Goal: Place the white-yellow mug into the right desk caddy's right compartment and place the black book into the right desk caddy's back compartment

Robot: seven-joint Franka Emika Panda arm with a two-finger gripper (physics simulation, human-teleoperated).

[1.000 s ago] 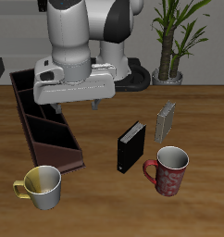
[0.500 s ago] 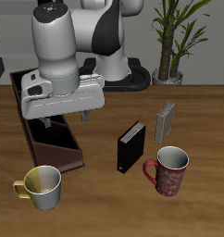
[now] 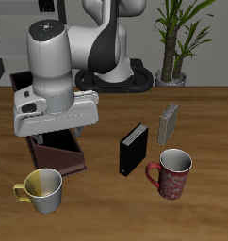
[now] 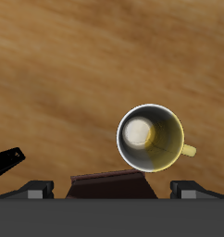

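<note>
The white-yellow mug [image 3: 41,189] stands upright on the table [image 3: 97,202] in the lower left of the outside picture, close to the low end of the right desk caddy [image 3: 59,149] but not in it. The gripper [image 3: 57,139] hangs above, a bit farther back, with its fingers spread apart. In the wrist picture the mug [image 4: 152,138] shows from above, with its round rim and its yellow handle sticking out to one side. It looks hard, smooth and breakable, and probably a bit heavy for its size, so it could slip or crack if it is squeezed badly or dropped. I think a good hold is on the rim, one finger inside and one outside, on the side away from the handle. The black book [image 3: 134,149] stands upright in the middle of the outside picture, well apart from the caddy.
</note>
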